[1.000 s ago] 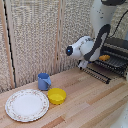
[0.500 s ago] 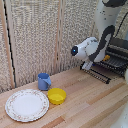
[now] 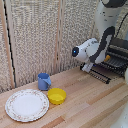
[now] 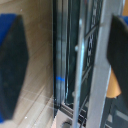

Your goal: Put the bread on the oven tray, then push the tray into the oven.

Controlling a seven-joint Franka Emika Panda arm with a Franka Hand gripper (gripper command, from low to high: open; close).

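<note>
Clamp [image 3: 98, 61] at the oven [image 3: 114, 56] mouth, fingers [image 4: 14, 65] spread wide either side of the oven pan [image 4: 80, 60] bars. Bread [image 4: 114, 86] orange-brown beside one finger, on the pan.

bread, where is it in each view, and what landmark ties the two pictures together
Exterior view: the bread is a small orange bit at the exterior view's right, just behind the white arm, at the oven front.
Wrist view: the bread is an orange-brown patch at the picture's edge, behind the dark bars, partly hidden by one end effector finger.
Shared landmark: the oven pan, its thin dark bars beside the bread.
</note>
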